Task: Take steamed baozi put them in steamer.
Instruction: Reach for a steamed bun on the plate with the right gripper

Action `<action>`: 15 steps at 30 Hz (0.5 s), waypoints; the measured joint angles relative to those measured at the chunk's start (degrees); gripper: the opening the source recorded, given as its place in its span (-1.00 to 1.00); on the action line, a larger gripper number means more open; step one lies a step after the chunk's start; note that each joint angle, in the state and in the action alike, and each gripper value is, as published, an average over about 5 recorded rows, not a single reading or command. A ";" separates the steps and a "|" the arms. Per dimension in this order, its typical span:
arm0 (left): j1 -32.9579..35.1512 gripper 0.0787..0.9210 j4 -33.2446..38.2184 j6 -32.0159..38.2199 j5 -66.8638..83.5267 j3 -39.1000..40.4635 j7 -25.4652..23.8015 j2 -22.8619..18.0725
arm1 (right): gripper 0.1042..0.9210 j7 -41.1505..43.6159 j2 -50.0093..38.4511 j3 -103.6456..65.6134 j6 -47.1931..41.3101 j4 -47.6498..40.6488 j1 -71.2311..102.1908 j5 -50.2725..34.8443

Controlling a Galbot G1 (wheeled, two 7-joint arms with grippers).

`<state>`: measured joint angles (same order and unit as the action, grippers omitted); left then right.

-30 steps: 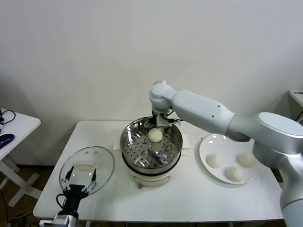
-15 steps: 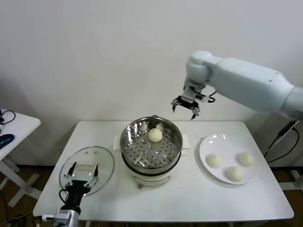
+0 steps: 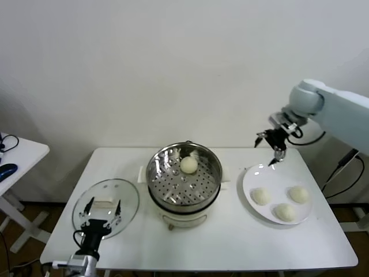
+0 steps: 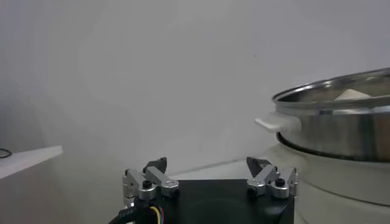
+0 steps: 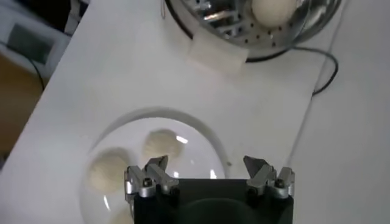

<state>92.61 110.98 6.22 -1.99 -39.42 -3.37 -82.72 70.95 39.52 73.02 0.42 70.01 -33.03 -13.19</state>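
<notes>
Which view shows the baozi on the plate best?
Head view: all three baozi sit unobstructed on the plate. Right wrist view shows the baozi partly cut off behind the open right gripper. Left wrist view shows none.

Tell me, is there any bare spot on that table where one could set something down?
Yes. The table is bare along its front edge, and between the steamer and the plate. The plate is crowded with three baozi. The glass lid fills the left corner, with the left gripper over it.
</notes>
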 measured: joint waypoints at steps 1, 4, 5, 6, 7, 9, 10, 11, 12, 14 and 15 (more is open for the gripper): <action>-0.01 0.77 0.00 -0.09 -0.03 -0.03 0.04 0.03 | 0.76 -0.22 -0.56 -0.89 -0.51 -0.09 1.39 0.27; -0.02 0.77 0.00 -0.36 -0.21 -0.03 0.20 0.04 | 0.76 -0.75 -1.76 -4.14 -1.68 -0.50 5.95 1.66; -0.03 0.77 0.00 -0.44 -0.28 -0.03 0.24 0.04 | 0.76 -0.95 -2.05 -5.35 -1.98 -0.68 7.58 2.27; -0.05 0.77 0.00 -0.52 -0.33 -0.02 0.26 0.06 | 0.76 -1.15 -2.26 -6.54 -2.21 -0.89 9.20 2.92; -0.09 0.77 0.00 -0.61 -0.38 -0.01 0.27 0.08 | 0.76 -1.38 -2.42 -7.76 -2.40 -1.14 10.86 3.64; -0.17 0.77 0.00 -0.75 -0.45 0.00 0.29 0.16 | 0.76 -1.87 -2.57 -10.12 -2.71 -1.73 14.06 5.10; -0.20 0.77 0.01 -0.81 -0.49 0.00 0.30 0.20 | 0.76 -2.12 -2.55 -11.24 -2.84 -2.06 15.58 5.81; -0.22 0.77 0.02 -0.85 -0.52 0.00 0.30 0.23 | 0.76 -2.36 -2.49 -12.32 -2.95 -2.42 17.02 6.49; -0.21 0.77 0.03 -0.88 -0.56 0.00 0.31 0.25 | 0.76 -2.59 -2.39 -13.31 -3.02 -2.78 18.37 7.14; -0.15 0.77 0.04 -0.91 -0.65 0.00 0.31 0.27 | 0.76 -3.00 -2.09 -15.10 -3.09 -3.53 20.78 8.34; -0.11 0.77 0.04 -0.91 -0.69 0.00 0.31 0.27 | 0.76 -3.20 -1.90 -15.89 -3.10 -3.92 21.85 8.89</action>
<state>92.50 111.02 5.31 -2.68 -39.42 -3.06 -82.45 67.75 37.62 57.14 -2.68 66.09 -11.18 -4.30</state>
